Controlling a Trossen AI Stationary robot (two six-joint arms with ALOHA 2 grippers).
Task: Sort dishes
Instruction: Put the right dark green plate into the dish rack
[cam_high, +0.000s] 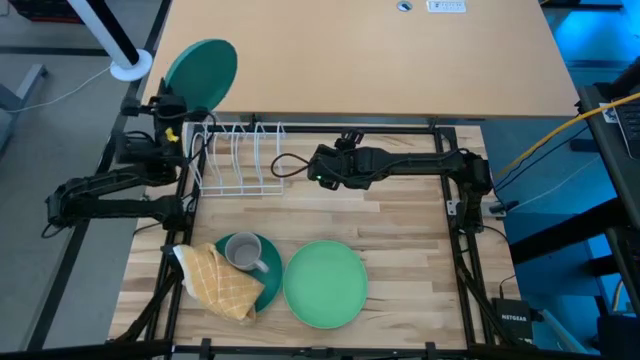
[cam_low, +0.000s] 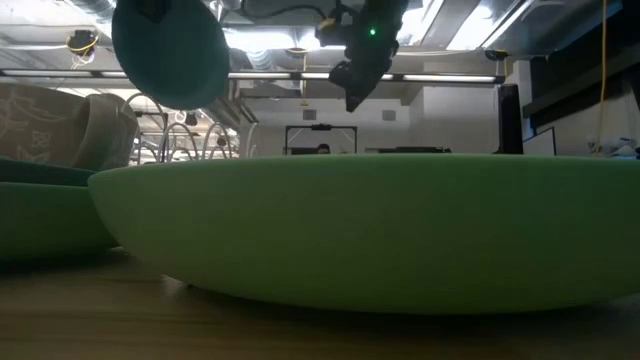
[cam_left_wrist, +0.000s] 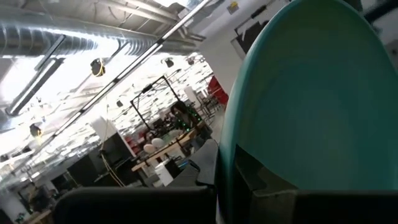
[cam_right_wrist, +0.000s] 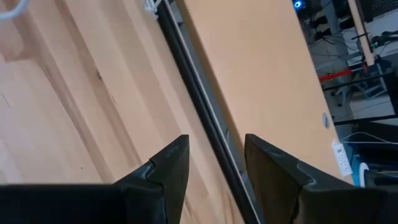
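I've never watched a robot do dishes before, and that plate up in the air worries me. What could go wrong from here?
The left gripper holds the teal plate only by its edge, so it might slip and drop.

Lowering it into the white wire rack, the plate could strike a wire instead of sliding between two.

The right gripper hangs open beside the rack and might get in the way.

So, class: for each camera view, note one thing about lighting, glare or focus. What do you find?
High view: even light, with a blue glow at the right edge. Low view: the light green plate fills the frame, dim and soft against bright ceiling lights. Left wrist view: the teal plate held by the left gripper looms close, and glare washes out the room behind. Right wrist view: the open right gripper is sharp.
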